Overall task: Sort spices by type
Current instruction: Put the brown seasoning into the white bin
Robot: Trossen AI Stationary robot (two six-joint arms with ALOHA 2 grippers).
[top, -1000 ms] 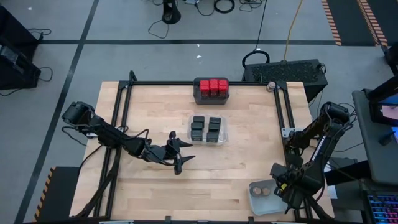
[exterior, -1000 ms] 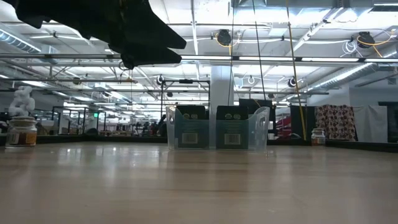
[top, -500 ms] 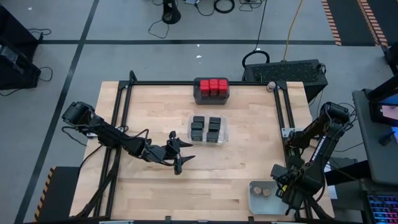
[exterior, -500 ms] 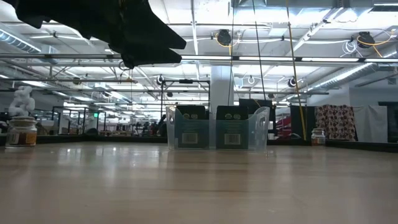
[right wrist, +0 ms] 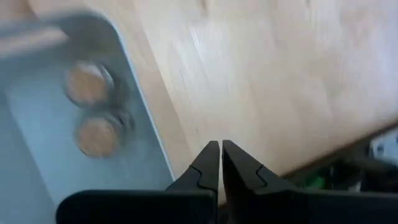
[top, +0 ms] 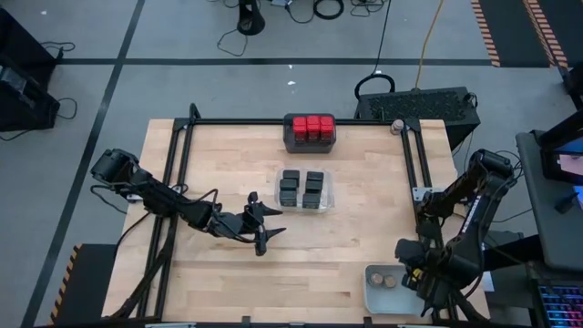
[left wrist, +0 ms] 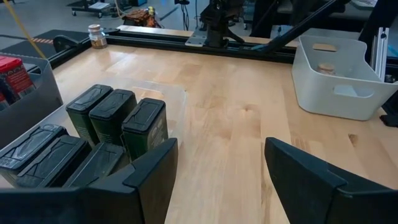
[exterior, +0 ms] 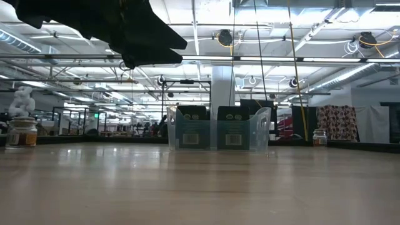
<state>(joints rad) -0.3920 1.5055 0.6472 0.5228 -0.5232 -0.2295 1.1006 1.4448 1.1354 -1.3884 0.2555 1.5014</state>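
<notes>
Red-topped spices [top: 310,127] stand in a dark grey tray [top: 290,138] at the table's far edge. Black boxy spices [top: 302,189] [left wrist: 117,118] fill a clear tray [top: 328,193] at mid-table. Two round jars [top: 386,280] [right wrist: 93,109] stand in a pale grey tray [top: 372,296] [left wrist: 336,93] at the near right corner. Another jar [top: 397,125] [left wrist: 94,35] stands at the far right corner. My left gripper [top: 264,230] [left wrist: 217,162] hovers open, left of the clear tray. My right gripper [top: 410,273] [right wrist: 221,149] hangs shut over the pale tray's edge, pointing down, holding nothing.
A black metal frame [top: 187,164] runs along the table's left, far and right sides. Bare wood [top: 301,264] lies between the clear tray and the near edge. The low view shows my left arm [exterior: 106,25] dark overhead and the clear tray [exterior: 219,128] beyond.
My right gripper has risen a little above the pale grey tray and tipped slightly, staying shut. The jars in the tray have kept still.
</notes>
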